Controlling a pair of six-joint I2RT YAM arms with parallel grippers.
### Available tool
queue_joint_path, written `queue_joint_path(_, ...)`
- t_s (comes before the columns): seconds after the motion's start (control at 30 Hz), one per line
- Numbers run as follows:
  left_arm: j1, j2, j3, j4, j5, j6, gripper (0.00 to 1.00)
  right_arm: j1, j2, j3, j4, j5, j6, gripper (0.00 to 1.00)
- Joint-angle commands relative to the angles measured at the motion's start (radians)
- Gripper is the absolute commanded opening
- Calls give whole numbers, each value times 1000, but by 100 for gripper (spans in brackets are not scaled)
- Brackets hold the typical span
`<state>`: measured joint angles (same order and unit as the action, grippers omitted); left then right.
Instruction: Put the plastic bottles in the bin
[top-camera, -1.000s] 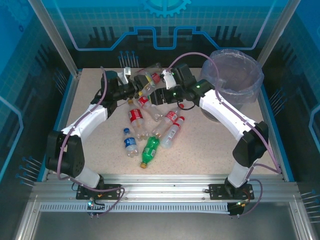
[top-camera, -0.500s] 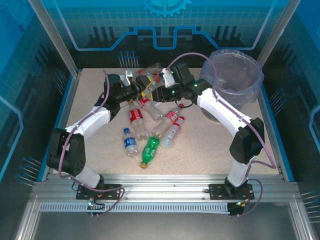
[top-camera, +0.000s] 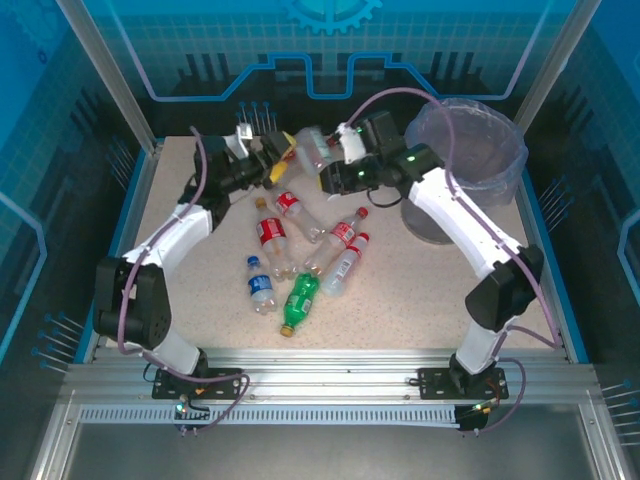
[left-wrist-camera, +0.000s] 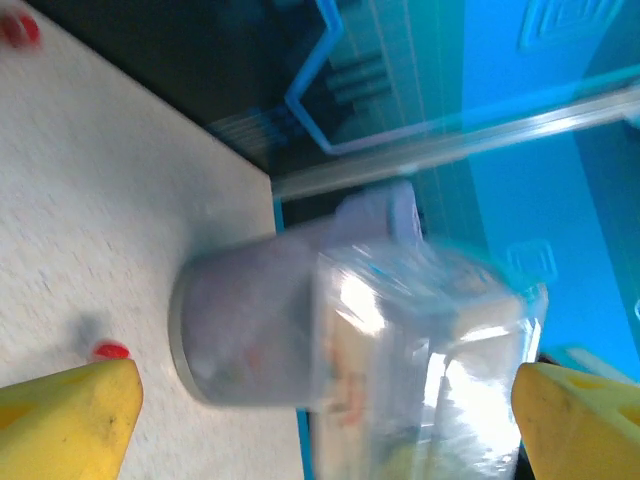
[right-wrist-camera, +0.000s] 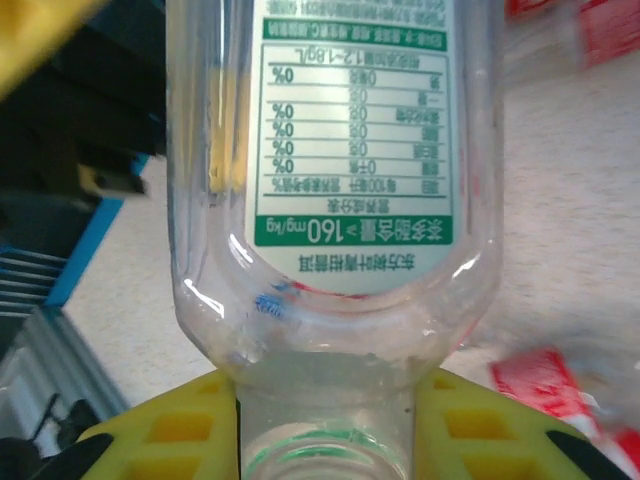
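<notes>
Top external view showed the right gripper (top-camera: 323, 160) raised above the far middle of the bench (top-camera: 420, 300), clenched on a clear bottle (top-camera: 308, 147). The right wrist view gave the detail: two yellow fingers (right-wrist-camera: 185, 435) pinched the bottle at its neck, and its body, with a white and green label, reached away from the camera.

The left gripper (top-camera: 279, 161) hung just beside it, on the bottle's other side, released with its yellow fingers spread wide. In the left wrist view that clear bottle lay between the spread fingers, with plain space beside one of them; whether it touched the other I could not tell, for the picture was blurred.

The bin (top-camera: 505, 160), grey and lined with a pale-purple bag, stood at the far right corner of the bench, near the right arm and apart from the held bottle.

Other bottles lay loose in a cluster on the middle of the bench: a red-labelled bottle (top-camera: 270, 234), a second red-labelled bottle (top-camera: 341, 236), a white-labelled bottle (top-camera: 345, 265), a blue-labelled bottle (top-camera: 260, 284) and a green bottle (top-camera: 299, 298) nearest the arm bases.
</notes>
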<state>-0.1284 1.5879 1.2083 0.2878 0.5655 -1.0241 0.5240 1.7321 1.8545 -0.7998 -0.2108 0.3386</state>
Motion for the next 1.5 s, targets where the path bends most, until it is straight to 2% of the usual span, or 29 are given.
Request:
queue_joint_path(0.0, 54, 67, 181, -300, -70, 279, 94, -90, -139, 109, -155, 170, -102, 28)
queue_joint_path(0.1, 55, 179, 350, -471, -131, 451, 93, -173, -187, 138, -209, 233, -134, 28)
queue_joint_path(0.23, 55, 341, 541, -577, -202, 606, 92, -299, -213, 178, -263, 309, -184, 27)
queue_joint_path(0.43, 56, 578, 814, -702, -294, 762, 91, -451, -174, 186, -280, 361, -239, 27)
queue_joint_path(0.57, 67, 695, 959, -729, -309, 842, 91, -485, -118, 180, -257, 390, -250, 27)
queue_joint_path(0.7, 75, 829, 1153, -801, -354, 870, 89, -496, -68, 169, -244, 439, -262, 27)
queue_joint_path(0.9, 82, 915, 1219, -742, -414, 897, 88, -503, -29, 106, -238, 467, -282, 26)
queue_joint_path(1.2, 85, 1060, 1353, -737, -388, 878, 88, -541, -19, 7, -235, 428, -286, 28)
queue_joint_path(1.37, 85, 1103, 1376, -743, -349, 881, 89, -558, -30, -30, -234, 377, -278, 34)
queue_joint_path(1.47, 85, 1118, 1378, -756, -345, 892, 90, -566, -39, -39, -237, 361, -272, 43)
